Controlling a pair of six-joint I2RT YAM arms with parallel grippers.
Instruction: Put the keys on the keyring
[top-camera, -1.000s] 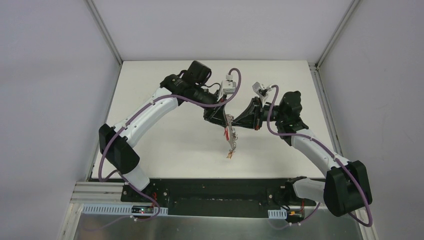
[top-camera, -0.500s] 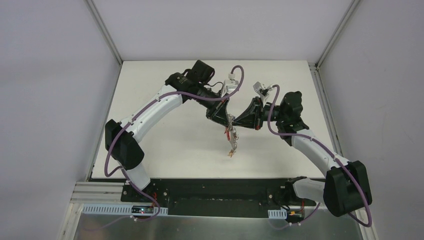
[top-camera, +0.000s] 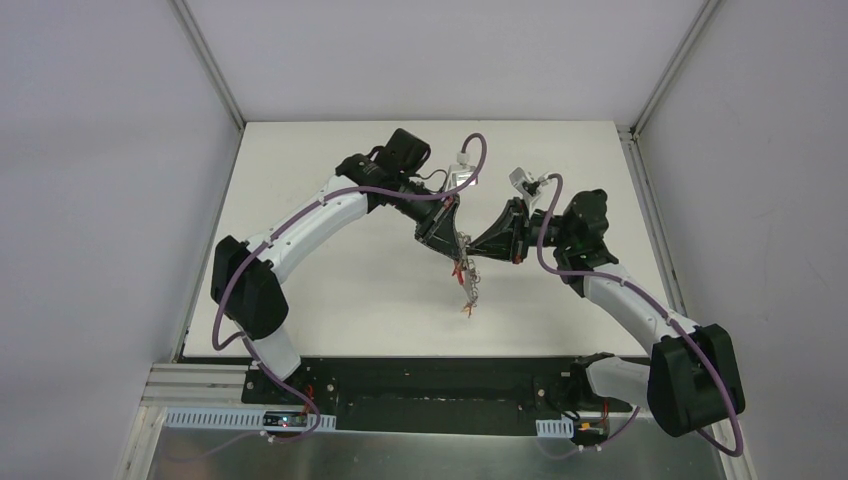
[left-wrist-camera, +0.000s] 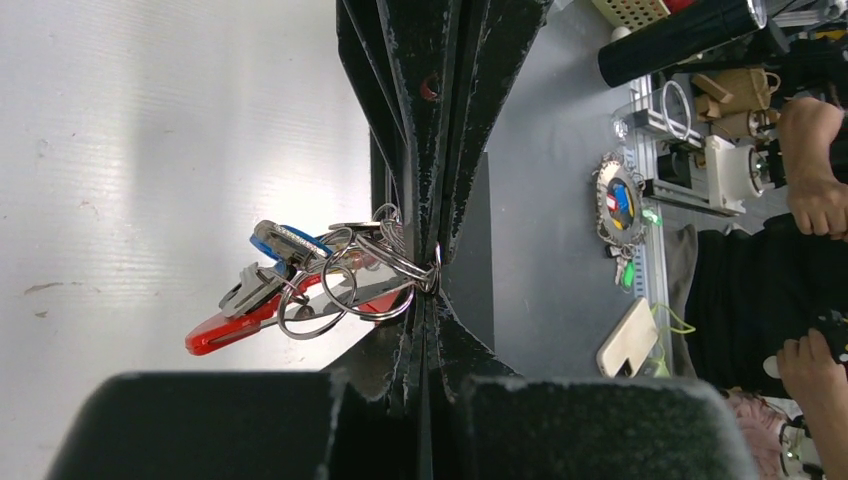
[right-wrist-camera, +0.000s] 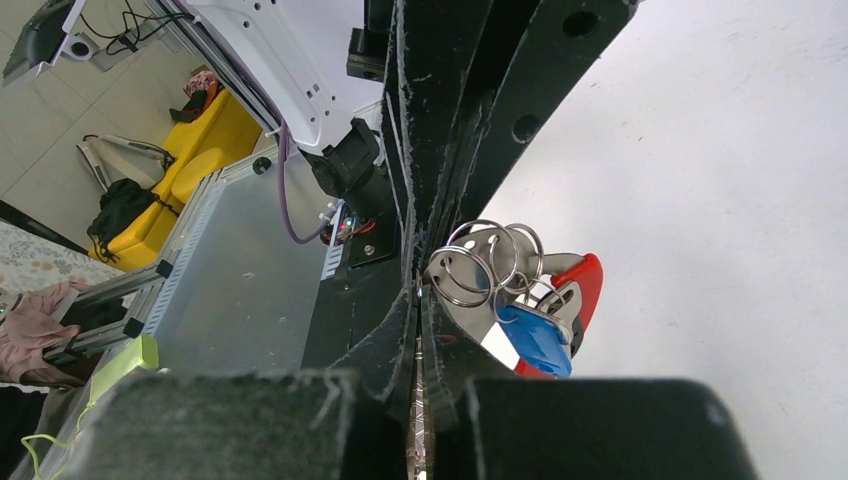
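Gripping the keyring (top-camera: 465, 283) from both sides over the middle of the white bench (top-camera: 330, 270). Clamping the top of the bunch with the left claw (top-camera: 457, 248), reaching in from the left, fingers pressed together with no gap showing. Pinching the same spot with the right claw (top-camera: 476, 248), reaching in from the right, likewise shut tight. Meeting almost tip to tip, the left claw angling downward and the right about level, toward each other.

Dangling the bunch below the two tips, toward the near edge of the bench in the overhead view, ending in a small orange tag (top-camera: 467, 311). Not possible to tell whether that tag is touching the bench or hanging above it.

Showing, in the left wrist view, a cluster of grey rings (left-wrist-camera: 390, 243) running right into the seam between the opposing black fingers. Fanning out from those rings, away from the claws: a blue-headed key (left-wrist-camera: 290, 241) uppermost, a silver key (left-wrist-camera: 250, 292) beneath it, and a red band (left-wrist-camera: 235, 332) lowest, all threaded together and overlapping.

Showing the same bunch from the other side in the right wrist view, rings caught at the fingertips, blue head nearest the camera, red band curving behind it.
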